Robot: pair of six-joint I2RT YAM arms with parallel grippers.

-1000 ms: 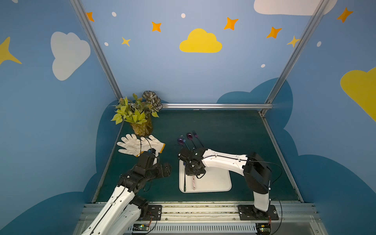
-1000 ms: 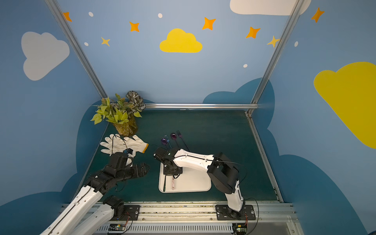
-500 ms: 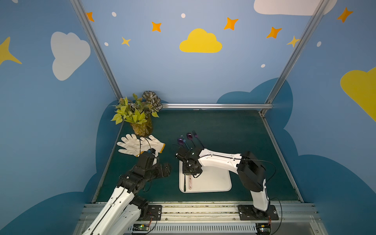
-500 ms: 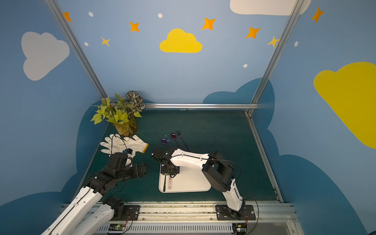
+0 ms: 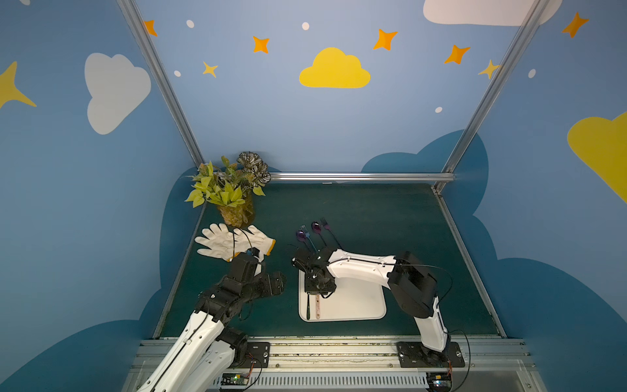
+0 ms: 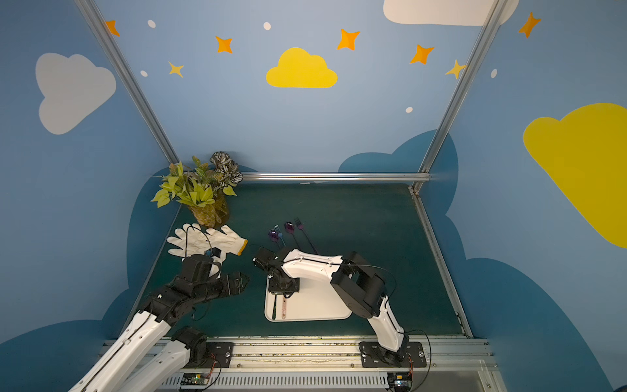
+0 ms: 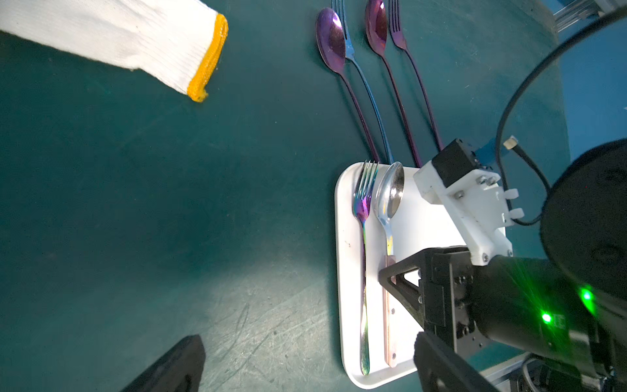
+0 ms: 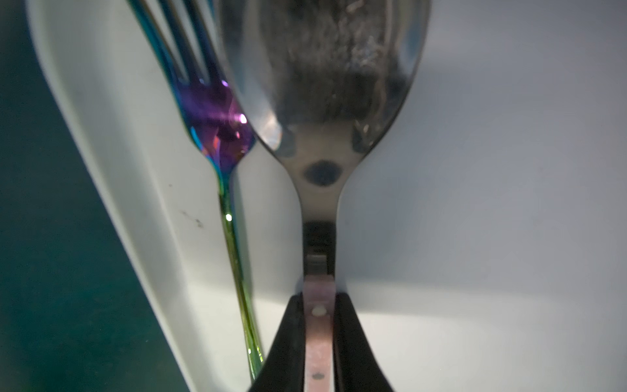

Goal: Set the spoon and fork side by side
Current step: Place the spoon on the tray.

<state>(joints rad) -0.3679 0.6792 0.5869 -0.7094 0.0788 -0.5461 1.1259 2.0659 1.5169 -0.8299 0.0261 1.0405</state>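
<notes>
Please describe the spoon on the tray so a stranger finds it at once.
On the green table, find the white tray. The spoon is there beside a rainbow fork, farther from the tray's edge. Only it has a silver bowl and pinkish riveted handle, pinched by the right claw.

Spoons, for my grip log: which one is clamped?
The silver spoon, pink-handled, on the tray, in the right gripper; the purple spoons lie free on the mat.

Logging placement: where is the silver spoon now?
Seen from the left wrist, the silver spoon is at the white tray's left side, close beside the rainbow fork, its pink handle clamped in the right gripper.
</notes>
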